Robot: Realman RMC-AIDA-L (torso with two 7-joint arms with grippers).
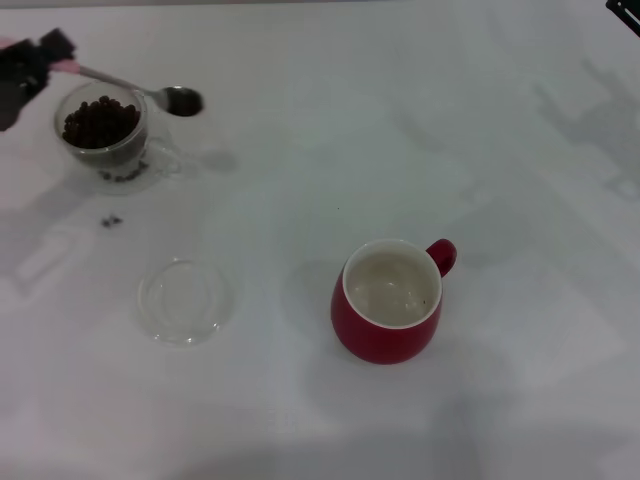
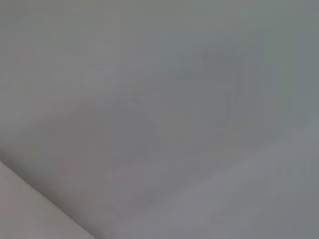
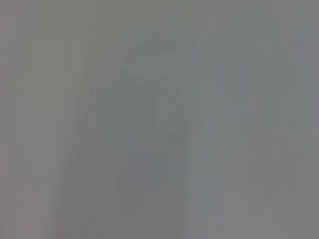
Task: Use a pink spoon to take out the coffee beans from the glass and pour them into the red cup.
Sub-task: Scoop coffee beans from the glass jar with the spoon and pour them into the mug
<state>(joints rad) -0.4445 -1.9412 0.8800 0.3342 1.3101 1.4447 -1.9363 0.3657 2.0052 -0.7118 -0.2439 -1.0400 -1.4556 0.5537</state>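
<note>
In the head view the glass (image 1: pixel 105 135) stands at the far left, filled with dark coffee beans (image 1: pixel 100 121). My left gripper (image 1: pixel 40 62) at the left edge is shut on the pink spoon (image 1: pixel 140 90). The spoon's pink handle end is at the gripper, and its metal bowl hangs just right of the glass rim, looking dark inside. The red cup (image 1: pixel 390 300) stands at centre right with a cream inside and looks empty. The right gripper (image 1: pixel 628 12) shows only as a dark tip at the top right corner. Both wrist views show only blank grey surface.
A shallow clear glass dish (image 1: pixel 186 300) lies at front left, between the glass and the red cup. A few spilled beans (image 1: pixel 110 221) lie on the white table (image 1: pixel 320 130) below the glass, and more sit at its base.
</note>
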